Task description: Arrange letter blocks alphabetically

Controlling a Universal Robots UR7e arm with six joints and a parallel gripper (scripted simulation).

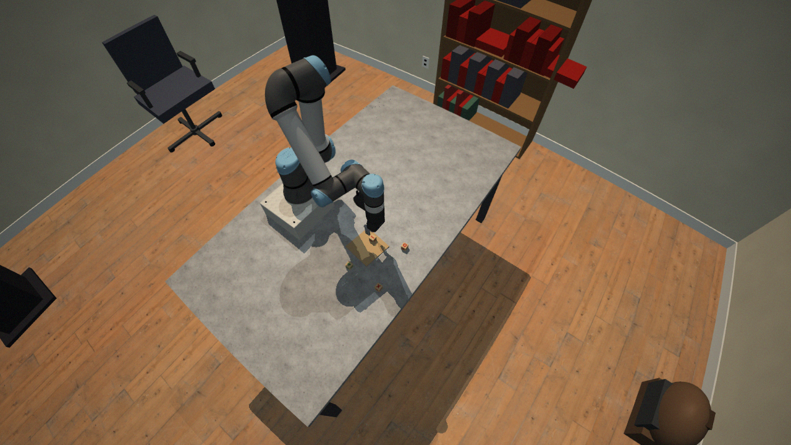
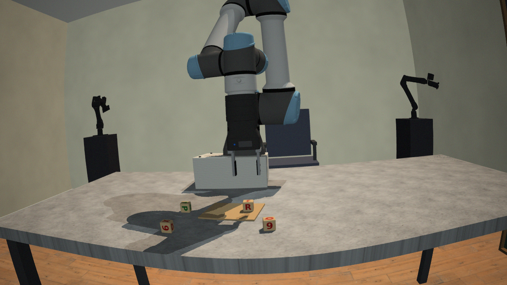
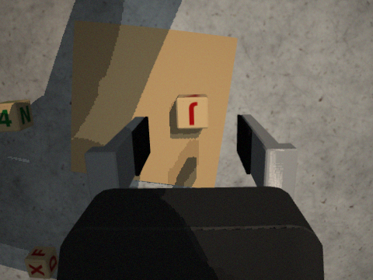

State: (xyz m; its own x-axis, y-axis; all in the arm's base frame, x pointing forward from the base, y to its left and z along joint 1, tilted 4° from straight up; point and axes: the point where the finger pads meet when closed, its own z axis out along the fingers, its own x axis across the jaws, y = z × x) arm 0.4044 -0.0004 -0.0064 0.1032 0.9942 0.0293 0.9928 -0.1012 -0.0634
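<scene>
The tan mat (image 2: 232, 211) lies flat on the grey table in front of the robot base. One wooden block (image 2: 247, 205) rests on the mat near its right edge, with a red R on its side. In the wrist view this block (image 3: 192, 111) shows a red hooked mark on top. My gripper (image 2: 245, 166) hangs open and empty well above that block, and in the wrist view its fingers stand wide apart. Three other blocks lie off the mat: a green-lettered one (image 2: 185, 206), one with a red 9 (image 2: 166, 225), and one with a red 9 (image 2: 269, 223).
The white robot base (image 2: 230, 171) stands behind the mat. In the wrist view the green block (image 3: 15, 115) lies left of the mat and the block with X and F (image 3: 43, 263) lies at lower left. The table's front edge is close to the blocks.
</scene>
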